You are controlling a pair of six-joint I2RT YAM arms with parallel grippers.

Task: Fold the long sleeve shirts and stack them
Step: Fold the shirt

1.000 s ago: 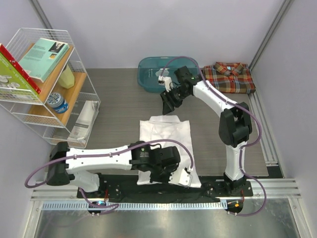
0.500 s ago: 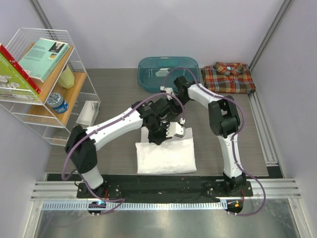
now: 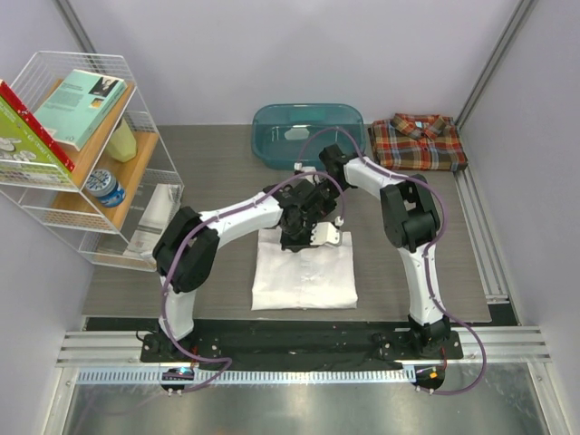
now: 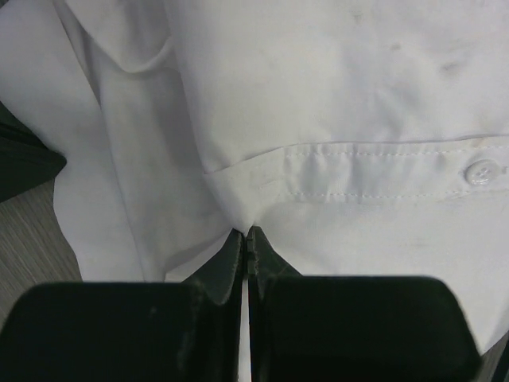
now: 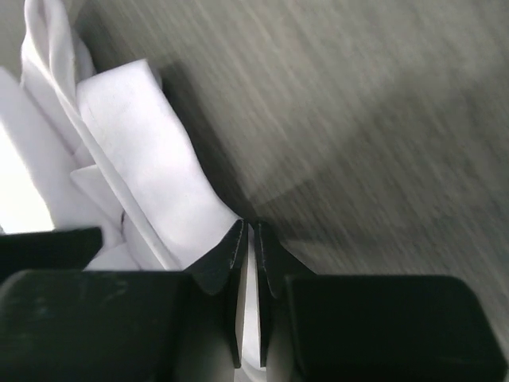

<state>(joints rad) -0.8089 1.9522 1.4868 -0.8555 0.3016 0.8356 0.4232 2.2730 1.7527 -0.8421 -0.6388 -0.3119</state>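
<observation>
- Nearest the arm bases, the white shirt (image 3: 304, 276) lies flat on the table (image 3: 208, 195) as a folded block. It is a little wider left to right than near to far.
- Note that the whole body of the shirt lies on the near side of both grippers, so any pull toward the bases would carry cloth over cloth.
- At the far edge of the shirt, the left gripper (image 4: 247, 239) is pinched tight on a fold of white cloth just below the buttoned placket (image 4: 374, 171). No gap shows between its jaws.
- Just behind it at the same far edge, the right gripper (image 5: 249, 231) has its jaws drawn narrow on a strip of the same white cloth. Bare table shows beyond them.
- Treat the line between the two grippers as the working axis. It runs mostly near to far, slanting a little right, roughly along the direction of a fold toward the bases.
- Judge the next move as a staggered one, with the left grip letting go before the right. Uneven travel would likely skew the far edge.
- Farther back, the teal tub (image 3: 265, 136) stands well apart from the shirt.
- At the far right corner, the plaid shirt (image 3: 421, 143) lies folded on the table. It is nearer the right arm, and the white shirt is not yet stacked with it.
</observation>
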